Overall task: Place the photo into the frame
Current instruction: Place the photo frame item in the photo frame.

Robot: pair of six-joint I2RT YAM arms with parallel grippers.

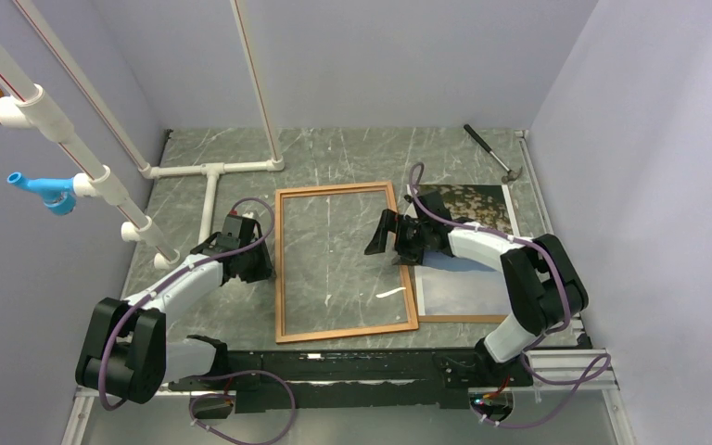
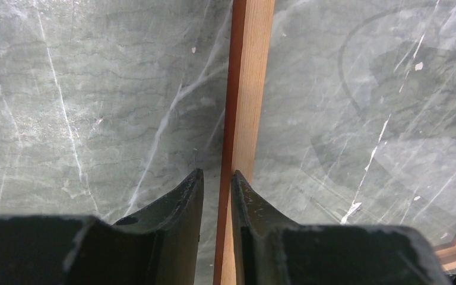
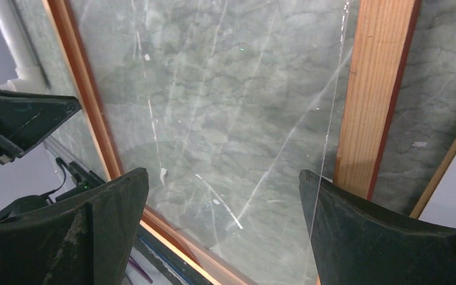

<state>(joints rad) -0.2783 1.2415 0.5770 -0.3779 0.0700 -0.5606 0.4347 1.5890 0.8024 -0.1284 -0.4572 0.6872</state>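
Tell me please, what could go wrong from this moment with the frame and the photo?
The open right pincer hangs above the clear pane in the frame; going lower, it might scratch it. The photo lies outside the frame, partly under the right arm, which could drag it. The left pincer is at one thin side but doesn't hold it, so the frame may twist.

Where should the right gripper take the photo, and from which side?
Likely the photo's right edge, coming from the right. It lies flat beside the frame, so only an edge can be pinched, and its left edge runs close along the frame's rail. The open right gripper is nearest.
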